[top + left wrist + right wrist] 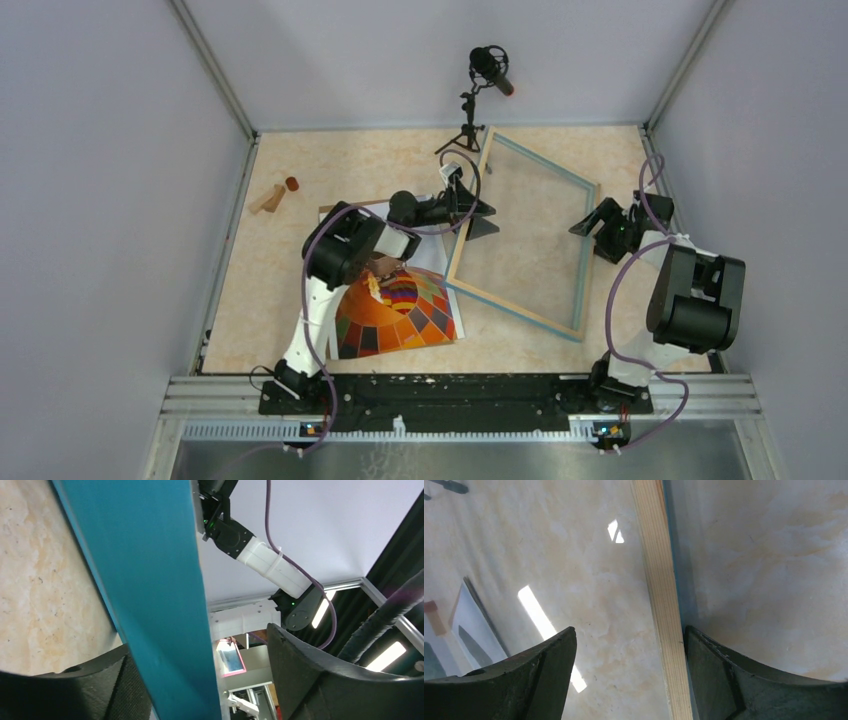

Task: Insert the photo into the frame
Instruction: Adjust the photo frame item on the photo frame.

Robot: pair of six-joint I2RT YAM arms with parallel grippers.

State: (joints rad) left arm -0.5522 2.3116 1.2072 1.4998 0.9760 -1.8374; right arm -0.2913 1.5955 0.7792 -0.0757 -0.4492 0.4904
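**A:** The frame [160, 580] sits closest, its blue rail filling the gap of the left gripper [197, 645]. The jaws are released, with one finger standing apart from the rail.

**B:** And the right gripper [629, 635]?

**A:** Unclenched too, straddling the opposite wooden rail. The photo [400, 315] lies picture-up on the table [290, 270], just beside the frame's near-left corner.

**B:** Then I'd close both evenly before any move, or the frame may twist. Any writing?

**A:** None readable.

Grey walls [90, 150], beige marbled tbl top [330, 168], alu rail [210, 395] front.
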